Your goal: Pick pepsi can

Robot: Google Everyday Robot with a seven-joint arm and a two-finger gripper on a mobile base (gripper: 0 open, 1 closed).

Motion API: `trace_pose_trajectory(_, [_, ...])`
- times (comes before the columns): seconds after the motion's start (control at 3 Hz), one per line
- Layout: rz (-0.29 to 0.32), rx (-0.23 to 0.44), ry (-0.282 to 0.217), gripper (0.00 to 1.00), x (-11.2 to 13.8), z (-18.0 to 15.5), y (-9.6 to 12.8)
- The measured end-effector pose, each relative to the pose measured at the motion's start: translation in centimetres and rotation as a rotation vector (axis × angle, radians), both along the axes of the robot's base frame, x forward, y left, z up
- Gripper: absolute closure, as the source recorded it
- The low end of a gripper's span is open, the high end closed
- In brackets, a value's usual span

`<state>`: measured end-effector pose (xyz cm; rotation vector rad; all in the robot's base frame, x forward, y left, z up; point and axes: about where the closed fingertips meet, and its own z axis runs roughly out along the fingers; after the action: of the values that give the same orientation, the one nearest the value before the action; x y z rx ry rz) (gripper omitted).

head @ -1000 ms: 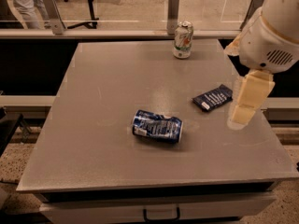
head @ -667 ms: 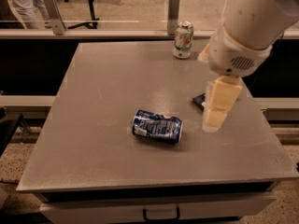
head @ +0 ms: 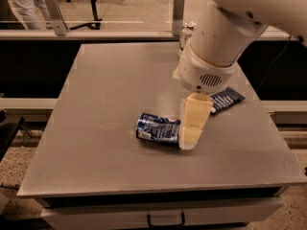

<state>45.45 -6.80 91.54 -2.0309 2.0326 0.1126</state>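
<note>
**Spotter:** Just below the middle of the frame, your pepsi can lies on its side on the grey table. Its length runs left to right, the blue label with white lettering faces up, and the body looks a little dented.

**Operator:** And the gripper?

**Spotter:** Your gripper hangs from the big white arm right at the can's right-hand end, its cream tip still well above the tabletop. It overlaps that end from this angle, so I cannot tell whether it is above the can or sits just in front. I cannot tell whether it is open or closed either; it reads as one pale block. I judge that it holds nothing, since the can rests flat on the table.

**Operator:** Which step am I in?

**Spotter:** The approach, by my reading, just short of the grasp. Nothing is lifted yet.

**Operator:** What does the next move need?

**Spotter:** You need the can's body inside the gripper, taken across its round width and low enough not to slip off the curve. Nudged from the side, it would likely roll toward the top or bottom of the frame, so come in square.

**Operator:** Anything nearby?

**Spotter:** A dark-blue snack bar wrapper lies right of centre, near the can but apart. A white-and-green soda can stands at upper middle, mostly hidden behind the arm. Neither is your target.
</note>
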Motion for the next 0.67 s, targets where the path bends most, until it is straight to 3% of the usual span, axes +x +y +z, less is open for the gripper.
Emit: trace_pose_trajectory(0.67, [0.037,0.008,0.028,0.0,-1.3,-3.4,2.5])
